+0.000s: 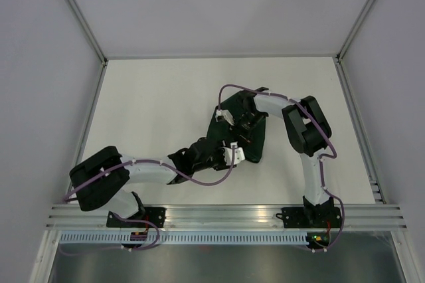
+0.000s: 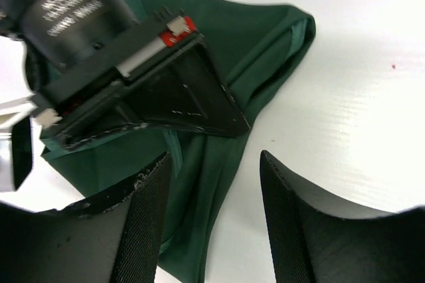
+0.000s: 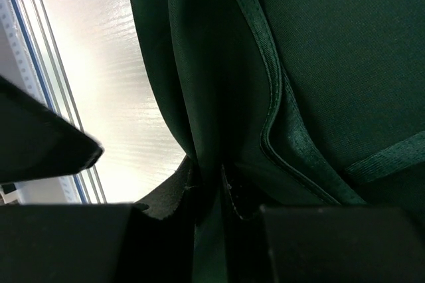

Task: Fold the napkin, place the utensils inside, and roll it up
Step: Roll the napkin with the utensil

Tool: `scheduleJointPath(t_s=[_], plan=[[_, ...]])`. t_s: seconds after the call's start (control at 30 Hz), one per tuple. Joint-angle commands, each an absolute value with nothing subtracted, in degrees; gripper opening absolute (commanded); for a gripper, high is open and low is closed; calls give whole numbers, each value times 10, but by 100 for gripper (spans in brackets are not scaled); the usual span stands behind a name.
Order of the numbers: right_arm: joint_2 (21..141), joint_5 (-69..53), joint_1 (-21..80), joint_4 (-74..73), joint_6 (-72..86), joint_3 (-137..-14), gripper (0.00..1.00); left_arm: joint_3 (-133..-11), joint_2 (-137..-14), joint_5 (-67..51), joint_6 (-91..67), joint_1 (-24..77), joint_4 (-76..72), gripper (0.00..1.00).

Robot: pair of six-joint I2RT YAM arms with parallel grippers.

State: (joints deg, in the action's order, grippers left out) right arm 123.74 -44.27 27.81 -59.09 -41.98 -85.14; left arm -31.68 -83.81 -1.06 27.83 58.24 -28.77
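Dark green cloth, slight sheen: the napkin (image 1: 257, 142) lies bunched mid-worktop (image 1: 153, 103), long axis running near-to-far with a slight tilt. Top view: both arms meet over it. My right hand (image 1: 240, 122) sits on the far half and my left hand (image 1: 229, 152) at the near edge. No utensils visible.

Left wrist view: left hand (image 2: 214, 163) spread, nothing between the fingers. The napkin (image 2: 265, 44) lies directly ahead and below, with one loose strip trailing toward me under the gap. My right hand (image 2: 219, 107) rests on the cloth just beyond and to the left, blocking that side. To the right there is bare worktop (image 2: 358, 117).

Right wrist view: right hand (image 3: 211, 193) pressed together, pinching an upright fold of napkin (image 3: 332, 64). Hemmed edges run away from the fingers. The rail (image 3: 40, 70) is at left.

Judgement: left hand is nearer the free edge.
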Motion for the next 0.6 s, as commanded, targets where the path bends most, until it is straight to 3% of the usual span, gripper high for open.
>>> scheduleJointPath(t_s=[0.0,0.57], plan=[[1281,-377,267,-584,-463,-847,7,-347,-866,-4,335,593,-261,61],[1312,-390,236,-613,-493,-871,6,-381,-969,31,436,598,-281,68]])
